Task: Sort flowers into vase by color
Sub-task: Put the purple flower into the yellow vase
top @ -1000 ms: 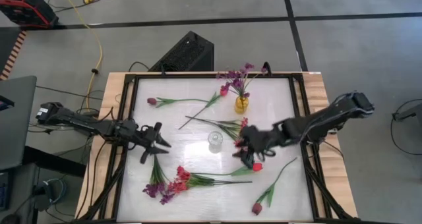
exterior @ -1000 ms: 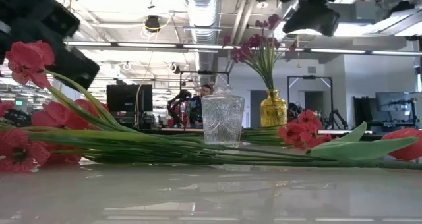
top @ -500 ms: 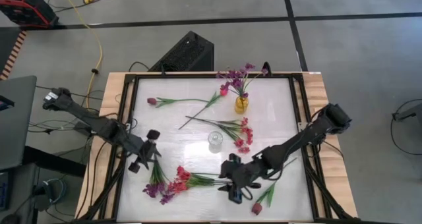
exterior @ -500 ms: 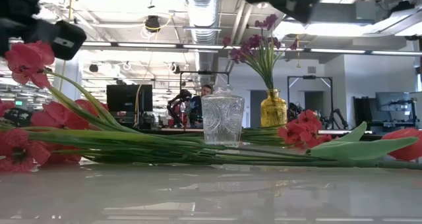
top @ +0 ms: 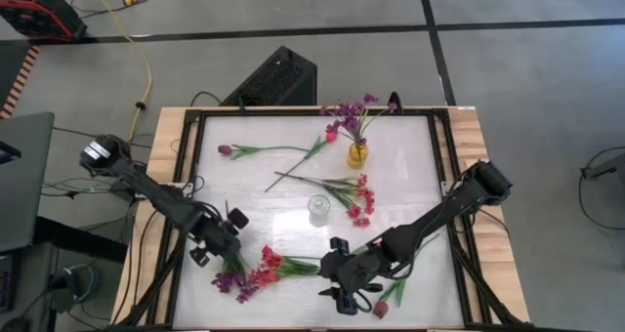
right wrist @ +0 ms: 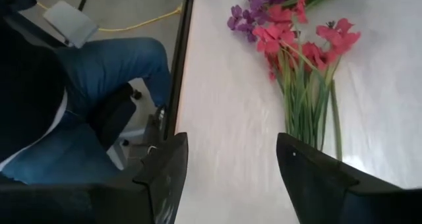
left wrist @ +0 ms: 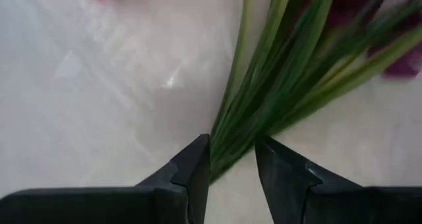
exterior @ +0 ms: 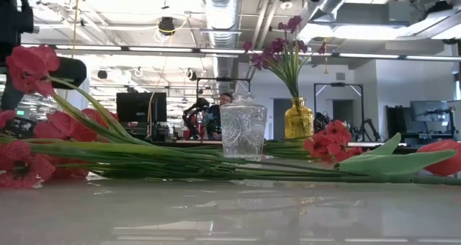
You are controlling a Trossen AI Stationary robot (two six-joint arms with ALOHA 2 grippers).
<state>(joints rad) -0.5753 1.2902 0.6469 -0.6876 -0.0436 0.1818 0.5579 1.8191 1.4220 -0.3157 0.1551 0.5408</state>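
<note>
The left gripper (left wrist: 232, 159) stood low over the white table (top: 410, 176) at about 8 o'clock, its two dark fingers (left wrist: 195, 166) parted a little and set on either side of the cut ends of a bundle of green stalks (left wrist: 277, 85) — not closed on them, with bare table showing between the pads and the stems. In the high view that gripper (top: 223, 242) sat just above the purple cluster (top: 227, 281) lying at 7 o'clock.

The right gripper (right wrist: 231, 171) hung near 6 o'clock with its fingers spread wide and holding nothing; ahead of it lay the red spray (right wrist: 310, 46) with its green stems pointing toward the gripper, purple blossoms (right wrist: 254, 10) beside the red heads. From above, the right gripper (top: 344, 278) was at the stem end of that red spray (top: 269, 266).

Farther out, a red tulip (top: 383, 308) lay at 5 o'clock just beside the right arm, another red spray (top: 359, 200) lay right of the clear glass vase (top: 318, 207) at the centre, and a dark red bud on a stem (top: 227, 149) lay at 10 o'clock. The yellow vase (top: 357, 154) at 1 o'clock already held purple flowers (top: 352, 112).

Beyond the table edge, a seated person's blue-trousered legs (right wrist: 99, 85) showed in the right wrist view.
</note>
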